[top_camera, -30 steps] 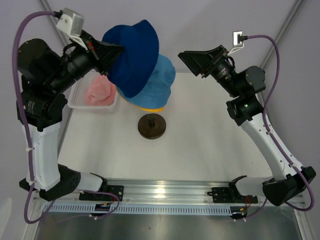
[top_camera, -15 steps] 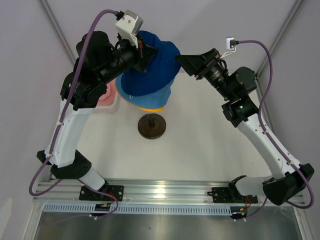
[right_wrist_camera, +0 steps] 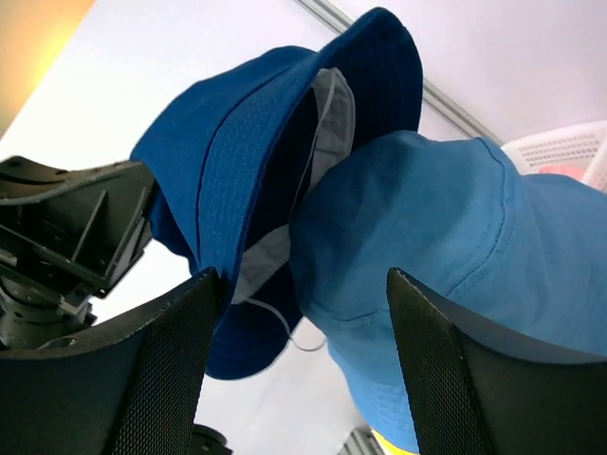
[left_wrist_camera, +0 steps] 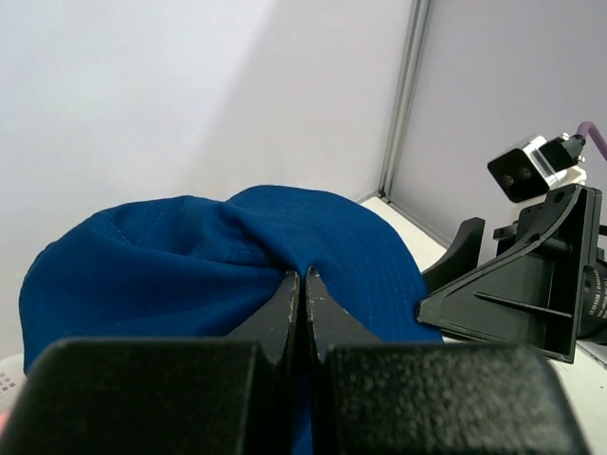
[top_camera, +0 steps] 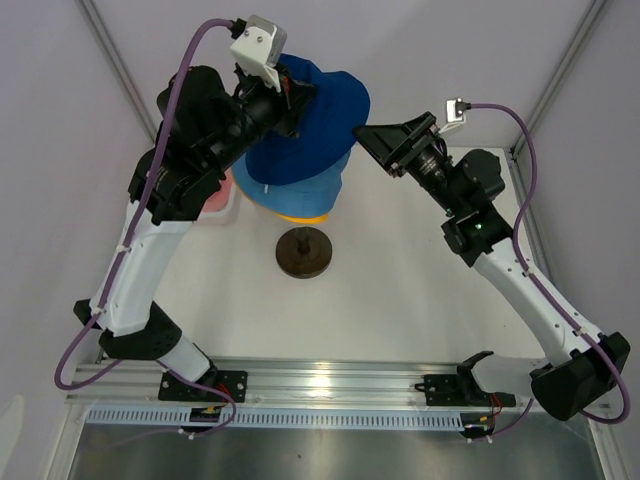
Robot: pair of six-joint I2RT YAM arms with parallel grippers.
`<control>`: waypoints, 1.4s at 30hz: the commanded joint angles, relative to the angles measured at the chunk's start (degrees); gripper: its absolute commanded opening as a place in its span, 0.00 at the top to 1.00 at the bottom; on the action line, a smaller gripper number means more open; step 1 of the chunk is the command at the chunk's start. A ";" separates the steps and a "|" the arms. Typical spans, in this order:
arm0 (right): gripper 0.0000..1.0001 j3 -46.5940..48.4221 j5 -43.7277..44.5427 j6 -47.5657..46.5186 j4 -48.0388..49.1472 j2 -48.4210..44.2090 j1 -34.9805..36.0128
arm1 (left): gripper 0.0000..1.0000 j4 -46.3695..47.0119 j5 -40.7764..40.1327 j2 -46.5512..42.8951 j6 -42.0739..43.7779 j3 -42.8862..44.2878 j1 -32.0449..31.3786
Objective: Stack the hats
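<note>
While tipped on edge, up high behind the stack: dark navy hat (top_camera: 318, 110), crown toward the left arm, grey-lined opening turned to the light blue hat (right_wrist_camera: 446, 237), brim's long axis slanting steeply. Hangs from a fold of crown cloth pinched in the left gripper (left_wrist_camera: 303, 284), fingers pressed fully together. Lower down, light blue hat capping the yellow hat (top_camera: 300, 216), above the mannequin's dark base (top_camera: 305, 252). Just beside the navy brim, right gripper (top_camera: 378, 150), spread wide, gripping nothing.
</note>
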 commanded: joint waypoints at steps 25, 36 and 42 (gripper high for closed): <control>1.00 4.44 1.42 5.83 6.43 2.89 1.51 | 0.68 1.36 -10.46 -0.43 -0.10 -2.17 -4.49; 1.00 -3.46 -3.84 7.58 5.81 1.31 -3.41 | 0.18 15.15 -13.46 -25.20 -17.48 -32.02 6.39; 1.00 -8.91 -5.60 4.50 5.90 -1.76 -4.12 | 0.21 19.73 -11.88 -34.80 -30.15 -47.07 16.33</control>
